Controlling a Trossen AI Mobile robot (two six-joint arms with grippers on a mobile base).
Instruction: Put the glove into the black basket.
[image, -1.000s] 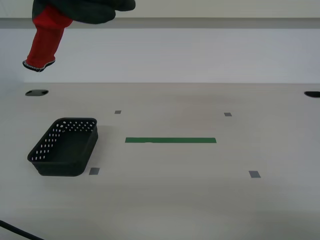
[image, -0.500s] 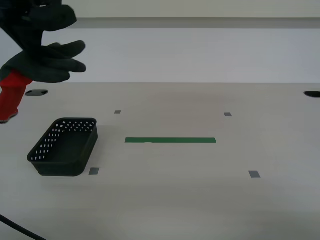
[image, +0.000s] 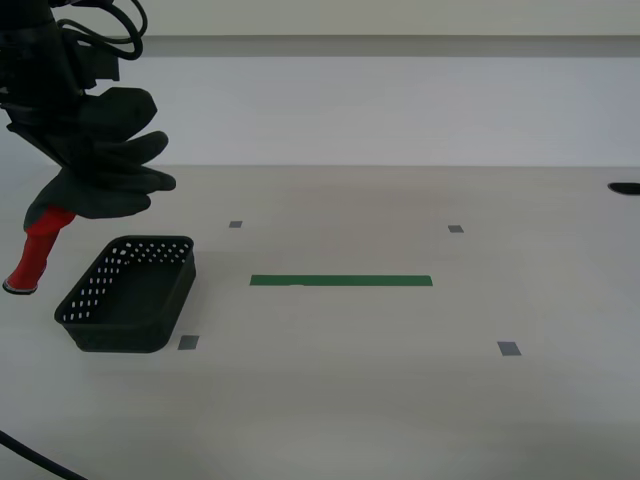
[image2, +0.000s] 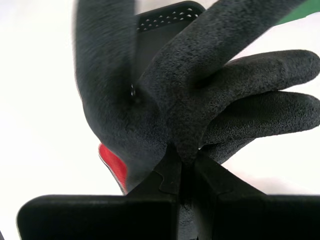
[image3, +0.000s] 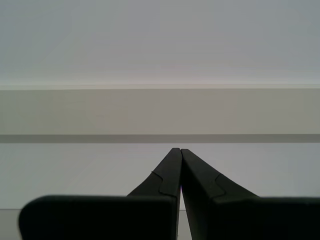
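Holding glove in my second gripper, jaws clamped on it, in the air above basket near table's left edge. My first gripper closed, empty.

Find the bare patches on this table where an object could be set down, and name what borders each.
Widest free patch: in front of the green tape strip, around the grey marker. Another lies behind the strip, up to the wall. It is crowded at the exterior view's left, where the glove hangs from my second claw by the black basket.
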